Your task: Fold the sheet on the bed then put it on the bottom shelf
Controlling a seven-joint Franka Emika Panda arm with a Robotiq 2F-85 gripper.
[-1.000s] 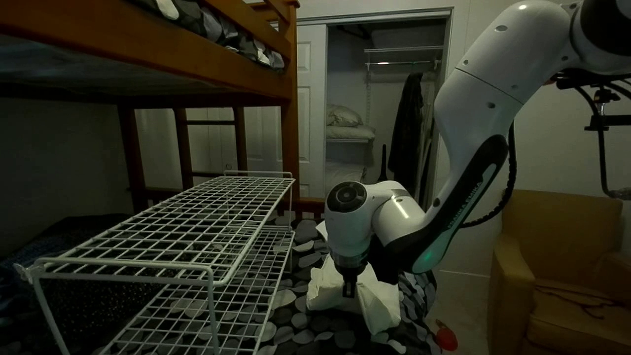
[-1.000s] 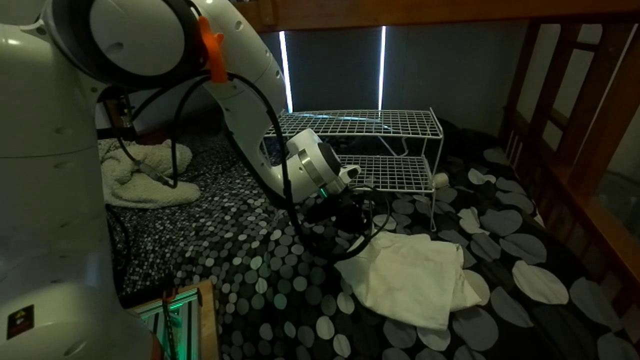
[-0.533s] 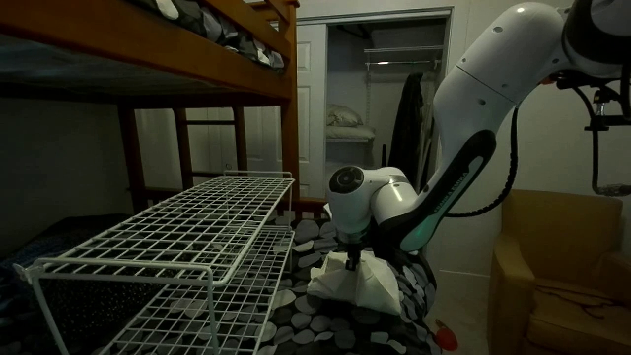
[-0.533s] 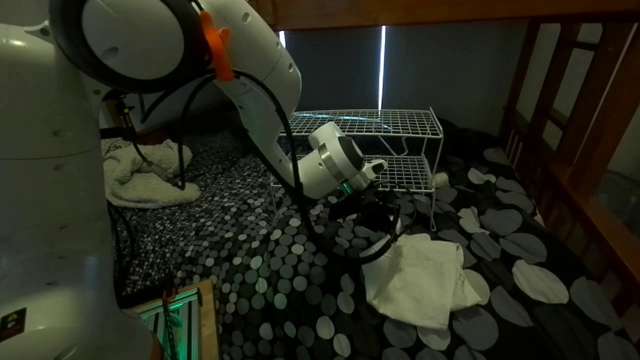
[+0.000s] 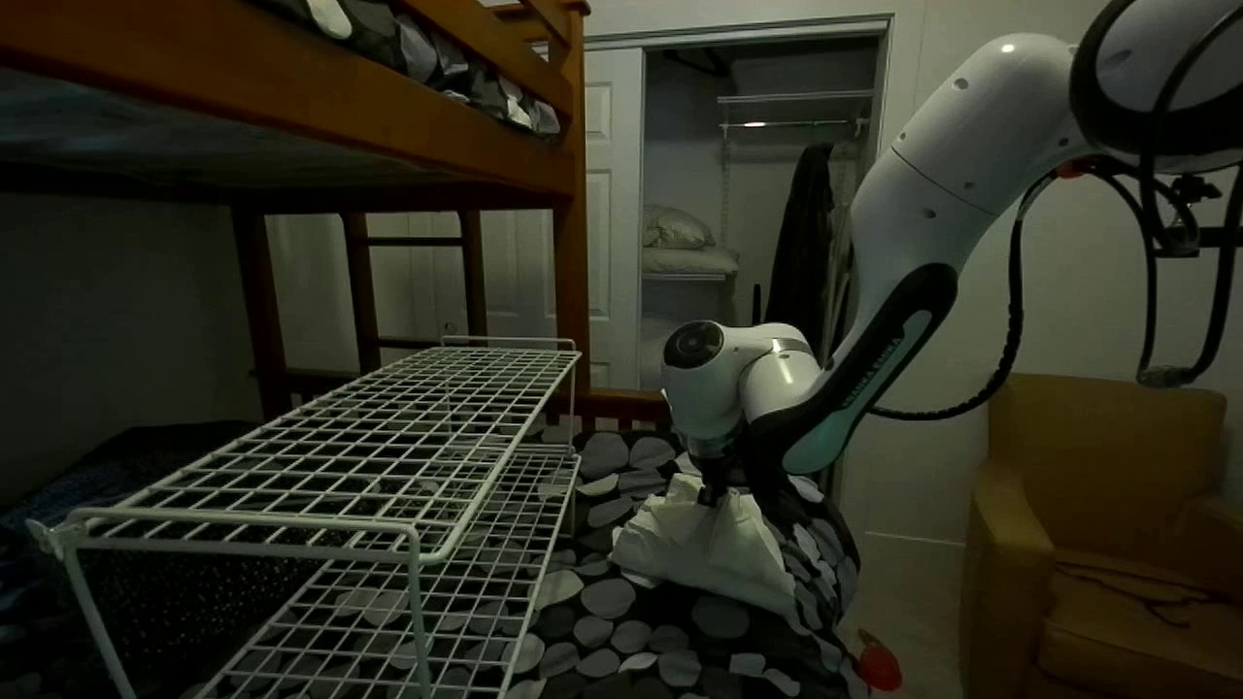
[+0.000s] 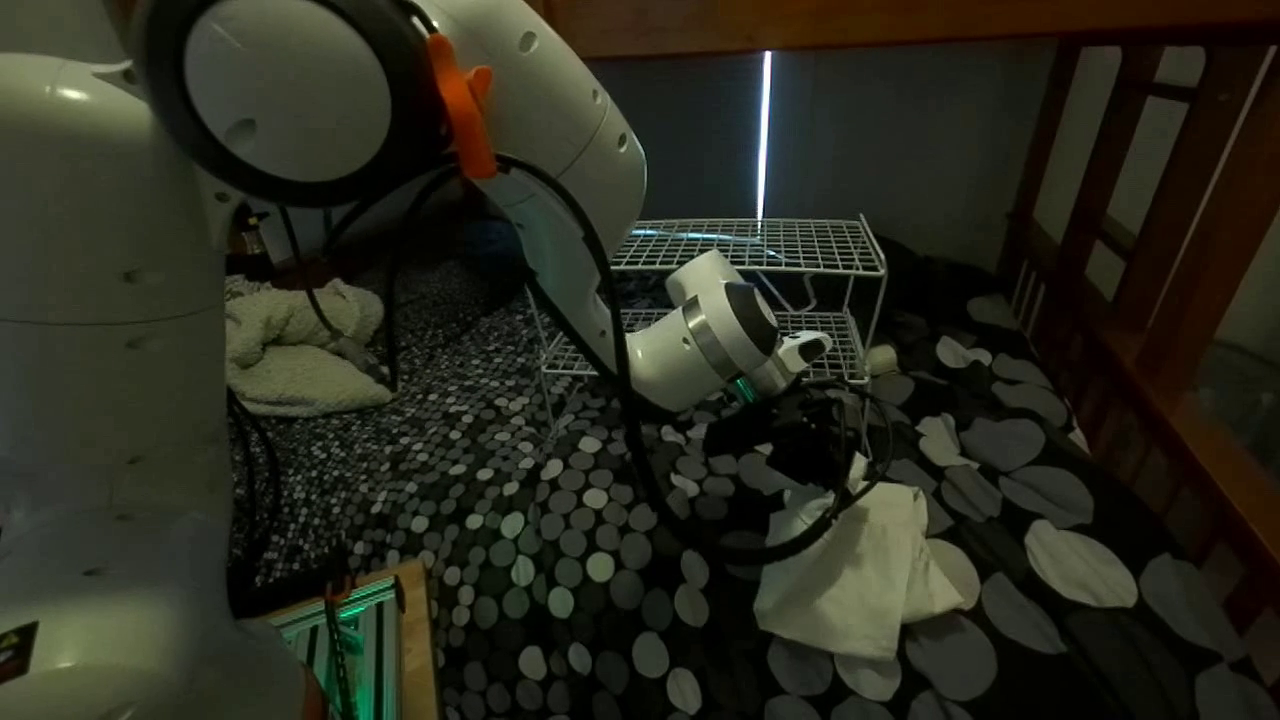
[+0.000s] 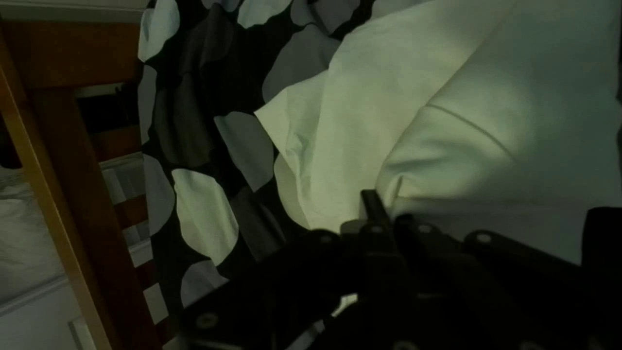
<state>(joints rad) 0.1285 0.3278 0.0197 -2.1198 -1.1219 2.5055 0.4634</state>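
Sheet (image 6: 858, 590) on spotted bedding (image 6: 1050, 565), peak tight in the hand (image 5: 712, 497), wire rack (image 5: 252, 550) near, black cable (image 6: 745, 555) in front.

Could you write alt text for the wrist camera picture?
A black robot gripper at the bottom pinches a creased white sheet that fills the upper right. Beneath lies a black bedspread with grey and pale rounded shapes; a brown wooden bed frame runs down the left.
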